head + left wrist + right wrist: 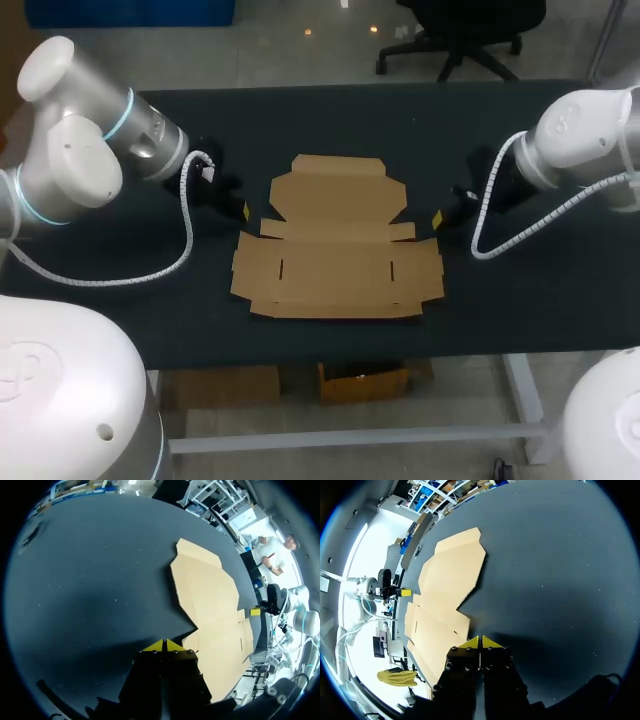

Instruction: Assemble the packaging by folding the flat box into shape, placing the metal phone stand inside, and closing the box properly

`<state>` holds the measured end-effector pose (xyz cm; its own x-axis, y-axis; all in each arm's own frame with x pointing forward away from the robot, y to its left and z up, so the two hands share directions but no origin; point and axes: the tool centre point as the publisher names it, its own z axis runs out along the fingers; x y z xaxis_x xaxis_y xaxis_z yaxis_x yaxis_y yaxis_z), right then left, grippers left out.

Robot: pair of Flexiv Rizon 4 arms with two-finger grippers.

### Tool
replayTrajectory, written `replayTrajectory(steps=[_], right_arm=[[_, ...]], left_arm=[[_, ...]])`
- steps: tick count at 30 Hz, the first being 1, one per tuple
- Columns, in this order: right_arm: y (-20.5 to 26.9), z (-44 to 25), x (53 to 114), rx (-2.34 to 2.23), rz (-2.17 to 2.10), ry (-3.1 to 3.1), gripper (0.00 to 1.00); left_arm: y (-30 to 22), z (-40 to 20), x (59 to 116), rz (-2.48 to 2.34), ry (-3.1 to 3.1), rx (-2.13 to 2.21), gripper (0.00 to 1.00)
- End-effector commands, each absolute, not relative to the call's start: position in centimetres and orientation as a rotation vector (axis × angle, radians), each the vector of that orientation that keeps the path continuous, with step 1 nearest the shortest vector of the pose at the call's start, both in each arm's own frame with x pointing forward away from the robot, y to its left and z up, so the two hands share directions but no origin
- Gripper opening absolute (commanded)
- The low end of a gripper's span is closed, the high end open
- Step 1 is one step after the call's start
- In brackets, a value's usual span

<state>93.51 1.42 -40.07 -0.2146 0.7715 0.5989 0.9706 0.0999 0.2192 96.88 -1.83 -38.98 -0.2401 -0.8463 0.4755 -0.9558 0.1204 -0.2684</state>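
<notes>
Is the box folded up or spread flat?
Spread flat: the box lies on the table, flaps out, no walls raised.

We are at a robot workbench in what looks like a robotics lab or test workshop rather than a home. Two large white industrial arms, our left arm (pixel 70 160) and our right arm (pixel 580 140), come in from either side over one table (pixel 330 120). Their joints carry pale blue rings, and a white coiled cable (pixel 188 235) hangs from each arm near its wrist. The table has a plain dark matte top on a pale metal frame (pixel 520 390). A single flat box (pixel 335 255) of brown cardboard lies unfolded between the arms.
</notes>
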Motion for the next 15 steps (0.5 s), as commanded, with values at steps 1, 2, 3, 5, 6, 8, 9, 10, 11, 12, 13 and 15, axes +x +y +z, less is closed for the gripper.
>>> replayTrajectory(steps=[1,2,3,5,6,8,9,10,11,12,13,15], right_arm=[[1.4,-40.2,93.7,-1.710,-0.840,-2.046,0.00],[1.4,-40.3,93.6,-1.711,-0.843,-2.042,0.00],[1.4,-40.4,93.6,-1.714,-0.847,-2.037,0.00],[1.4,-40.6,93.6,-1.717,-0.851,-2.031,0.00],[1.5,-40.7,93.6,-1.717,-0.852,-2.029,0.00],[1.5,-40.9,93.7,-1.718,-0.853,-2.024,0.00],[1.5,-40.9,93.7,-1.718,-0.853,-2.022,0.00],[1.5,-41.0,93.7,-1.718,-0.853,-2.021,0.00],[1.6,-41.0,93.7,-1.719,-0.854,-2.020,0.00],[1.6,-41.1,93.7,-1.719,-0.854,-2.018,0.00],[1.6,-41.1,93.7,-1.719,-0.854,-2.015,0.00],[1.6,-41.3,93.7,-1.720,-0.855,-2.013,0.00]], left_arm=[[-2.3,-39.1,96.6,0.772,-2.197,1.802,0.00],[-2.3,-39.2,96.6,0.771,-2.197,1.802,0.00],[-2.4,-39.3,96.6,0.767,-2.198,1.802,0.00],[-2.5,-39.5,96.7,0.761,-2.198,1.797,0.00],[-2.5,-39.6,96.7,0.759,-2.198,1.795,0.00],[-2.6,-39.7,96.6,0.756,-2.198,1.791,0.00],[-2.6,-39.7,96.5,0.756,-2.199,1.789,0.00],[-2.6,-39.7,96.5,0.756,-2.198,1.788,0.00],[-2.6,-39.8,96.5,0.756,-2.197,1.787,0.00],[-2.7,-39.9,96.5,0.753,-2.196,1.783,0.00],[-2.7,-40.0,96.5,0.747,-2.193,1.782,0.00],[-2.8,-40.2,96.5,0.741,-2.191,1.779,0.00]])
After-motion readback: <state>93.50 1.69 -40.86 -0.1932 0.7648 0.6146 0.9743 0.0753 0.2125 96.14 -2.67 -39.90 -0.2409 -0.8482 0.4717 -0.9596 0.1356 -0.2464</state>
